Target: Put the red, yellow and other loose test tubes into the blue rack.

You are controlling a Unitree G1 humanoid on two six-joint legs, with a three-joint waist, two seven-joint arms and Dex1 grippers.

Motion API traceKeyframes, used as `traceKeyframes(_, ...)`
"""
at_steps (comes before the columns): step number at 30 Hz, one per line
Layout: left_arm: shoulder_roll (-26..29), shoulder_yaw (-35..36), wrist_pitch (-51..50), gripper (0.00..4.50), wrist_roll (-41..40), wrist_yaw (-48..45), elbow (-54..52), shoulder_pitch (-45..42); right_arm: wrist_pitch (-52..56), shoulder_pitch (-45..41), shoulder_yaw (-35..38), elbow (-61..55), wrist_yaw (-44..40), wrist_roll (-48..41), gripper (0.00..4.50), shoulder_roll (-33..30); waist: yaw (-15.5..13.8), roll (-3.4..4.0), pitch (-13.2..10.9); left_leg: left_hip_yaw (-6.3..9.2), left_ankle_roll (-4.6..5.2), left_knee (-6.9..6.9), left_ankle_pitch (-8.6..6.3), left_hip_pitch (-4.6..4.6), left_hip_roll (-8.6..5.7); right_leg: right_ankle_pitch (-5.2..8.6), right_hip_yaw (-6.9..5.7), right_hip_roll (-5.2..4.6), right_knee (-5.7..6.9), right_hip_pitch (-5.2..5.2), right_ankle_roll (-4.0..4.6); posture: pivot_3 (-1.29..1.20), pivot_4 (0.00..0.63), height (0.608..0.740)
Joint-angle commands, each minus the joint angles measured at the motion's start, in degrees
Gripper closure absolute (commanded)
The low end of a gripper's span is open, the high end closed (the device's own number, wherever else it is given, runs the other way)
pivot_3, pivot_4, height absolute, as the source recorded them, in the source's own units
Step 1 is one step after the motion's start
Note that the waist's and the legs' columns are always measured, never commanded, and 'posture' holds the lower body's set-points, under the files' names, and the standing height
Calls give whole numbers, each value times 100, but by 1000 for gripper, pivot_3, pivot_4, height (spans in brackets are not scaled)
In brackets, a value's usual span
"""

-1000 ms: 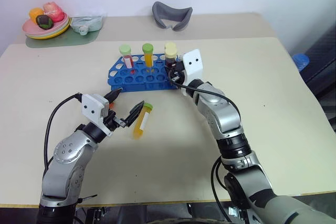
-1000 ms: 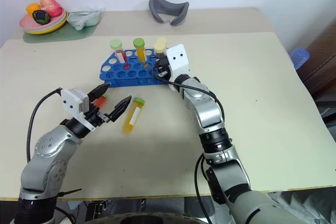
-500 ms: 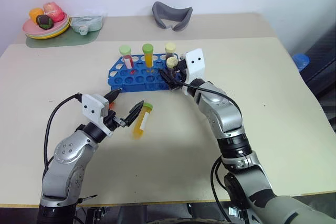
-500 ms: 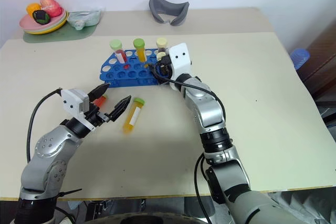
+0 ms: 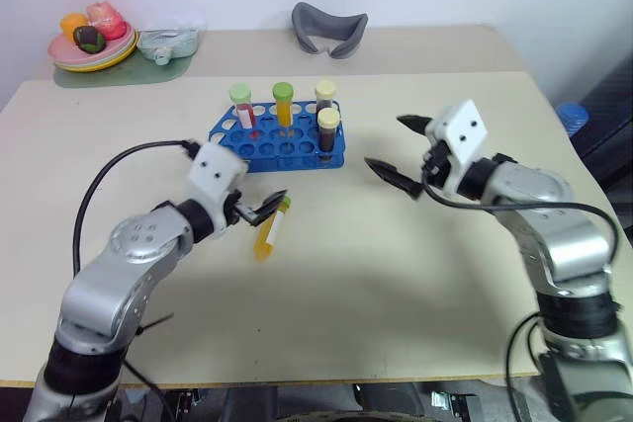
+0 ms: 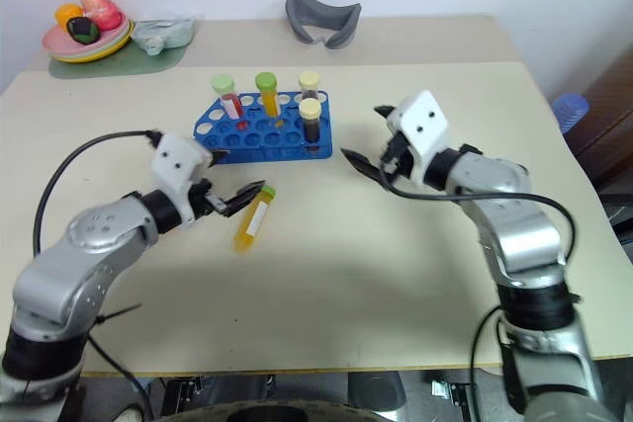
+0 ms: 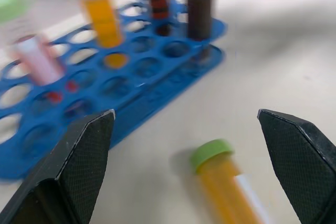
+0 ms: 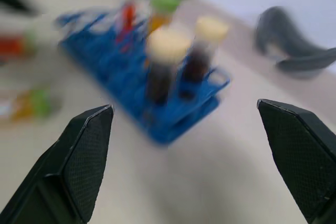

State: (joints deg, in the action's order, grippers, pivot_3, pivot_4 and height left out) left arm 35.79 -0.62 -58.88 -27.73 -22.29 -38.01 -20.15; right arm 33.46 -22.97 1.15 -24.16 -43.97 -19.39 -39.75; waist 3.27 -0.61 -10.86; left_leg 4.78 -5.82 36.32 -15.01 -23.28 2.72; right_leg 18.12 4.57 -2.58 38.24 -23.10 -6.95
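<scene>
light: bright, even | shadows: soft on table | blur: both wrist views, backgrounds smeared

Head stereo pair looks down over the beige tabletop toward its far edge; both wrist cameras sit low and close, facing the blue plastic tube rack, shared by all views.

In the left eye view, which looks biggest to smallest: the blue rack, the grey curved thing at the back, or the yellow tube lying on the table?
1. blue rack
2. grey curved thing, though it sits farther back, so it may look smaller than it is
3. yellow tube
</scene>
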Motion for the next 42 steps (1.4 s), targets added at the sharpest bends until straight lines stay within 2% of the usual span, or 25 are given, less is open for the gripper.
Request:
traceKeyframes(1,291,-185,-1940,0,-349,103,-309,-867,-16,249,199,-580,-833,-522,28,-519,21,0,0,0,0,0,0,2,0,0,1,1,0,1,0,0,150,740)
traceKeyframes(3,218,-267,-2953,0,-477,244,-110,-1405,-66,398,116,-720,-1018,-624,28,-672,52,-2,-1,0,1,2,0,5,0,0,2,2,-1,5,0,0,150,740)
traceKeyframes(5,528,-675,-3330,0,-873,392,185,-1830,-75,452,41,-789,-1054,-679,28,-675,72,-6,-3,4,1,5,0,12,0,1,-1,2,0,15,-1,0,150,740)
traceKeyframes(7,543,-976,-3362,0,-1252,811,515,-2117,-87,418,-74,-798,-993,-681,28,-566,74,-6,-3,3,1,5,-1,17,0,0,2,3,0,16,-1,0,150,740)
traceKeyframes(16,-406,-1157,-3362,0,-2888,3318,1758,-2061,145,364,-264,-1157,-573,-844,28,-212,-59,-8,-4,5,0,18,0,11,-1,0,0,-3,-3,22,-1,0,150,740)
traceKeyframes(23,-286,-1220,-3362,0,-3648,4616,2346,-2152,346,439,-363,-1411,-265,-901,28,-112,-66,-5,0,5,1,32,-1,15,-1,0,1,-2,3,27,-1,0,150,740)
traceKeyframes(26,-157,-1217,-3362,864,-3910,4895,2472,-2218,386,462,-383,-1476,-191,-932,0,-108,-54,-5,0,5,1,32,-1,22,-1,0,2,0,7,31,-1,0,150,740)
traceKeyframes(28,-70,-1231,-3362,1819,-4096,5016,2523,-2285,408,438,-392,-1482,-154,-962,0,-94,-52,-5,0,5,1,33,-1,23,-1,0,2,1,8,31,-1,0,150,740)
traceKeyframes(34,79,-1247,-3362,1819,-4256,5230,2618,-2397,376,367,-455,-1448,-122,-982,0,-80,-62,-5,0,4,1,37,-1,22,-1,0,2,0,8,32,-1,0,150,740)
traceKeyframes(41,382,-1284,-3362,1819,-4124,5036,2590,-2418,328,332,-487,-1418,-128,-976,0,-66,-69,-5,0,4,1,37,-1,21,-1,0,1,0,8,32,-1,0,150,740)
traceKeyframes(42,404,-1283,-3362,2088,-4103,5016,2600,-2400,323,335,-490,-1418,-128,-972,0,-65,-73,-5,0,4,1,37,-1,21,-1,0,1,0,7,32,-1,0,150,740)
